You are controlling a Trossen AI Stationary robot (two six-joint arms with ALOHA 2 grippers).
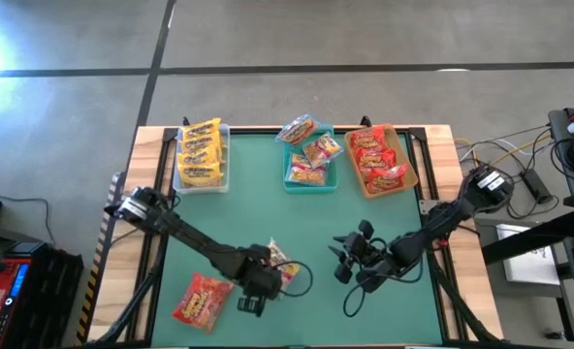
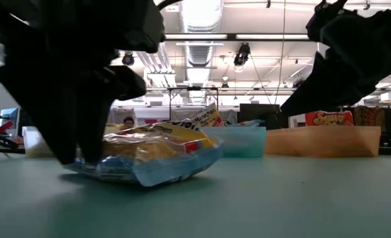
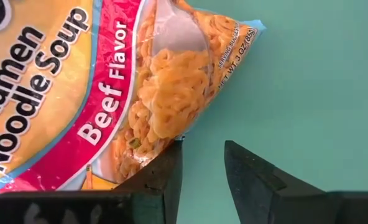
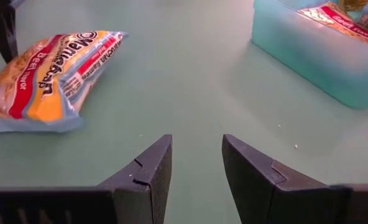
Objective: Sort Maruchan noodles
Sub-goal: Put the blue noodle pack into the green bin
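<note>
Left gripper (image 3: pixel 202 165) hovers slightly parted beside the beef packet (image 3: pixel 128 93); right gripper (image 4: pixel 196 162) parted, empty; three bins (image 1: pixel 202 160)

Even overhead light; ceiling fixtures (image 2: pixel 202 13) glare in low view, arms silhouetted, near foreground blurred.

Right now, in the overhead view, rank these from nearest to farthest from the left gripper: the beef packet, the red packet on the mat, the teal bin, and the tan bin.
Measured from the left gripper:
1. Beef packet, right beside the fingers, toward the table's middle.
2. Red packet, on the mat near the front edge, on the left arm's side.
3. Teal bin, back centre.
4. Tan bin, back right.
</note>
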